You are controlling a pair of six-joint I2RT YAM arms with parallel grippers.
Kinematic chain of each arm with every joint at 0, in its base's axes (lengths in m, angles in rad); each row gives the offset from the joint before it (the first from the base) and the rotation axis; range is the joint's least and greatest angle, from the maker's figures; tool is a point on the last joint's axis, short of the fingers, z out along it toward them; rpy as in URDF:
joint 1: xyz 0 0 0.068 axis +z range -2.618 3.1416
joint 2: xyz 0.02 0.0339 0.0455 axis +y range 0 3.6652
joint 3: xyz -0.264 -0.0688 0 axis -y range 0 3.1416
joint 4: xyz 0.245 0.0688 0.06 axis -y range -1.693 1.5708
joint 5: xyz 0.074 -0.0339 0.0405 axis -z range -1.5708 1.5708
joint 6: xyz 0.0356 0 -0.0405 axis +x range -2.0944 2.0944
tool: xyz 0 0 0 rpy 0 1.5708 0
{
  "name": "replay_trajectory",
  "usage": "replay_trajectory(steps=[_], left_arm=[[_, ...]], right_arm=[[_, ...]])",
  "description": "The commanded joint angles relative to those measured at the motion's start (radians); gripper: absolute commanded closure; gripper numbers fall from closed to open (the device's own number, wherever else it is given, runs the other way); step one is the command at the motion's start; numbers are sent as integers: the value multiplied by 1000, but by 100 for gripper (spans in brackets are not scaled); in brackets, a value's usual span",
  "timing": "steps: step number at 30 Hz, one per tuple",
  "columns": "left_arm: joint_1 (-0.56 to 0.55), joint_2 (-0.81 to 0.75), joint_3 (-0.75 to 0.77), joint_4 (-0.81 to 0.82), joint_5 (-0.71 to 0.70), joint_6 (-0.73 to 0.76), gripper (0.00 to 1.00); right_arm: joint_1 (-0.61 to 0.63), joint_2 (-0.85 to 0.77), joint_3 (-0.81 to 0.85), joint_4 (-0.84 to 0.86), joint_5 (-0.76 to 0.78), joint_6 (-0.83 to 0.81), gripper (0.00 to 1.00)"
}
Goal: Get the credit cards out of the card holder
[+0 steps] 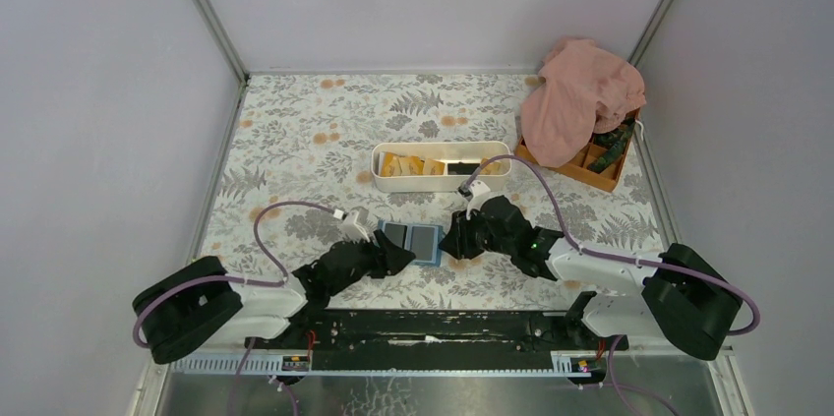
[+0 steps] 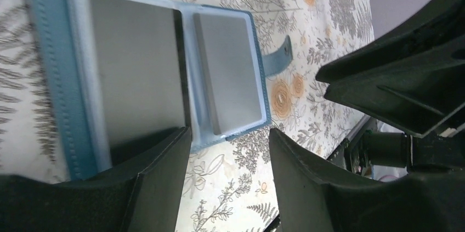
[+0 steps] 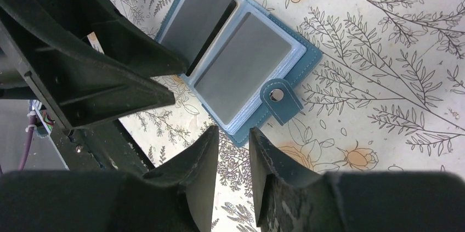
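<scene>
1. Top external view: a small flat blue folding card holder [image 1: 411, 241] lies open on the floral surface [image 1: 295, 131], grey pockets up, between both arms.
2. Left fingers [image 2: 159, 177] are spread wide, holding nothing, one tip over the holder's edge.
3. Right fingers [image 3: 194, 171] are narrowly parted, empty, just beside the holder's snap tab [image 3: 278, 100].
4. Beyond, a long white oblong tray [image 1: 438, 184] holds orange-yellow items and a black item.
5. Farthest, a pink cloth [image 1: 580, 101] drapes over the orange compartment box [image 1: 595, 172].

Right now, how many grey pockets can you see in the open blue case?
2: left pocket and right pocket, side by side in the case. More may hide underneath.
</scene>
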Motion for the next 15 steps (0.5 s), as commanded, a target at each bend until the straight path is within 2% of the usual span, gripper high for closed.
replay_trajectory(steps=[1,4,6,15], left_arm=[[-55,92,-52,149,-43,-39,38],[-60,124,-47,199,-25,-35,39],[-60,95,-33,165,-17,-4,39],[-58,-355,74,-408,-190,159,39]], right_arm=[[6,-1,-12,91,-21,37,65],[5,-2,-23,113,-30,47,65],[6,-8,-25,113,-37,50,65],[5,-1,-23,111,-48,46,65]])
